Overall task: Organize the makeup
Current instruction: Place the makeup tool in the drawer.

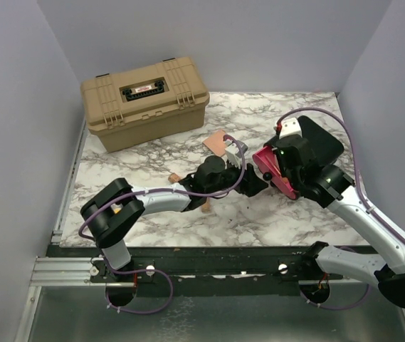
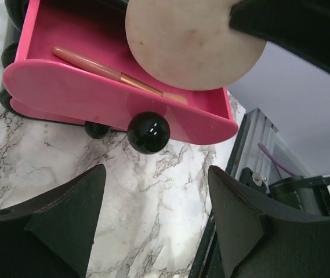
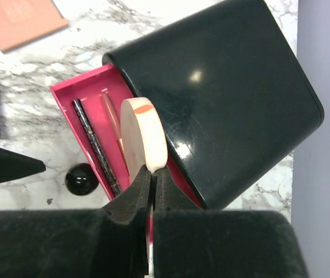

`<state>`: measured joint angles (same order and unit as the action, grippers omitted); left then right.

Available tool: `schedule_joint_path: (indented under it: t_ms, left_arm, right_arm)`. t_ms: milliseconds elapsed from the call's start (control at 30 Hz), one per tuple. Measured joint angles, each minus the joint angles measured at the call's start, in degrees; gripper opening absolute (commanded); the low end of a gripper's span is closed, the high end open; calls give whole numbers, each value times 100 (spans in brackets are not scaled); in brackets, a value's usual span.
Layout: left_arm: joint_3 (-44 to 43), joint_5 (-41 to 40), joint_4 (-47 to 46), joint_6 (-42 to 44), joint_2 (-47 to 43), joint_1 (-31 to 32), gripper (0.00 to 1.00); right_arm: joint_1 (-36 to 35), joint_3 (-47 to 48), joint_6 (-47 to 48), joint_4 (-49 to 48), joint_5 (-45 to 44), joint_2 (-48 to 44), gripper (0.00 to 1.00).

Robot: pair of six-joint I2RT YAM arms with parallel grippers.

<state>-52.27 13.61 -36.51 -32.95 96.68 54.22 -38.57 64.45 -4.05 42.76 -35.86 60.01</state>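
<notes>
I am stowing the round peach compact [image 3: 144, 136]: it stands on edge over the open pink drawer [image 3: 89, 92], mid-frame in the right wrist view, beside a copper tube [image 3: 111, 119] and a slim black tube [image 3: 95, 145] lying inside. My right gripper [image 3: 153, 174] is closed tight, tips at the compact's rim; whether it truly pinches it I cannot tell. My left gripper [image 2: 156, 174] gapes empty before the drawer knob [image 2: 148, 132]. Next, I judge, the compact must settle flat so the drawer can shut.

Left arm [image 1: 156, 194]: stretched from lower left toward frame centre. Left gripper [image 2: 156, 174]: jaws wide apart. Right arm [image 1: 373, 214]: bent up from lower right. Right gripper [image 3: 153, 182]: fingers pressed together.
</notes>
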Motion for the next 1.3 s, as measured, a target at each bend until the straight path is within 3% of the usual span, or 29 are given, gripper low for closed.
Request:
schedule_joint_path:
  t_ms: [633,833,933,1000,1033,1300]
  left_arm:
    - [-361,-660,-332,-269,605,216,61]
    - [-411,-660,-415,-343,678,216,51]
    - [-413,-660,-450,-361,678,216,47]
    - [-413,-660,-455,-369,678,216,46]
    - [-413,-660,-455,-369,678,216,45]
    - [-417,-658,-457,-411,682,216,42]
  right_arm:
    - [0,-1958,1941,-2295,-50,-850,14]
    - [0,-2330,2422,-2804,-39,-883,23]
    - [0,-2385,2524,-2929,-31,-925,26]
    - [0,-2382,2498,-2944,39,-962,47]
    - [0,-2380,2433,-2935,114,-981,49]
    - [0,-2232,2048,-2461,575,-1012,50]
